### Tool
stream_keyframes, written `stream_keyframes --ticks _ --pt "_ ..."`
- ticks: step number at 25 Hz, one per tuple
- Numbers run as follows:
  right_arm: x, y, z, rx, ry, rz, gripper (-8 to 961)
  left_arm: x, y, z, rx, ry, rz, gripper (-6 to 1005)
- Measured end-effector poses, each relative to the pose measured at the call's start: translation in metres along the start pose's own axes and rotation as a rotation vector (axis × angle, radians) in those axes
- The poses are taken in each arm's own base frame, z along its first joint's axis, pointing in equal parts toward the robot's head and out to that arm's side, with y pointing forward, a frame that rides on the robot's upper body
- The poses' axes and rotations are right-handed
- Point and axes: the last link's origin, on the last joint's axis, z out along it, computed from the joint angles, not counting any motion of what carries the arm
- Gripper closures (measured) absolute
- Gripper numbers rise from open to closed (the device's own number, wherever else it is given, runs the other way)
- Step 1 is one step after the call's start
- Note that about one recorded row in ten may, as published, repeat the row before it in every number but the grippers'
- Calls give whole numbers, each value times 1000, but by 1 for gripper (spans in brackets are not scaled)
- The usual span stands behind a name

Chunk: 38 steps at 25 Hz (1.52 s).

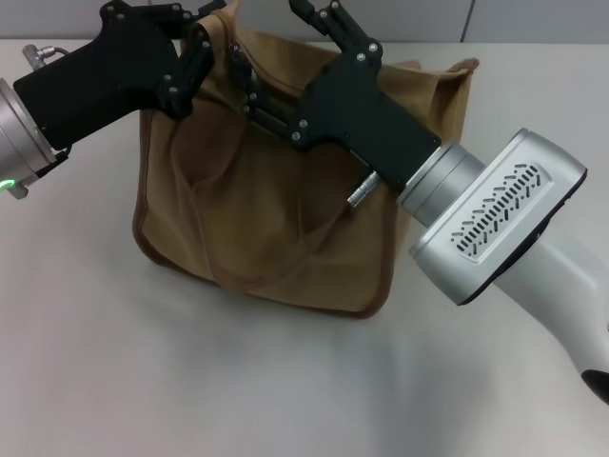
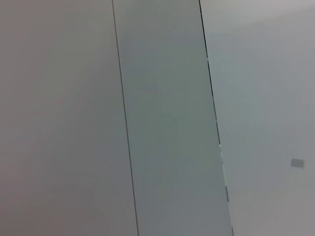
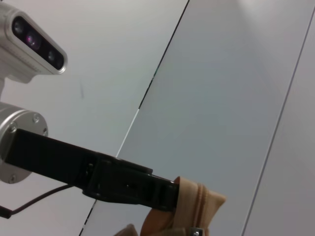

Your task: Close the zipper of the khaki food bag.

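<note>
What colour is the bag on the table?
Khaki tan, darker brown at the edges: the bag shows best in the head view.

Head view looking down, close on khaki food bag, wrist views face wall panels.

- The table was a plain pale grey surface.
- The khaki food bag stood directly on it, toward the far edge and nearer the left side, with bare tabletop along the near edge.
</note>
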Motion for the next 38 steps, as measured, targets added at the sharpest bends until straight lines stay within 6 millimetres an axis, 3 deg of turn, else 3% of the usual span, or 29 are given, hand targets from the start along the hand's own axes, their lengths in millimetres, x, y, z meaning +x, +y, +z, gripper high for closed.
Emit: stream_keyframes --ticks 6,12,29,34,38 --pt "0 -5 1 33 -2 -4 128 0 0 0 1 0 5 947" --pt "-3 6 3 -40 -9 -19 127 0 -1 2 -2 1 6 944" --pt "0 7 6 -38 15 -10 129 1 1 5 -14 2 8 935" --pt "-3 15 1 -50 1 7 163 3 -1 4 -1 23 -1 932" --pt "-7 23 -8 -50 -20 31 271 5 -2 2 14 38 -11 930"
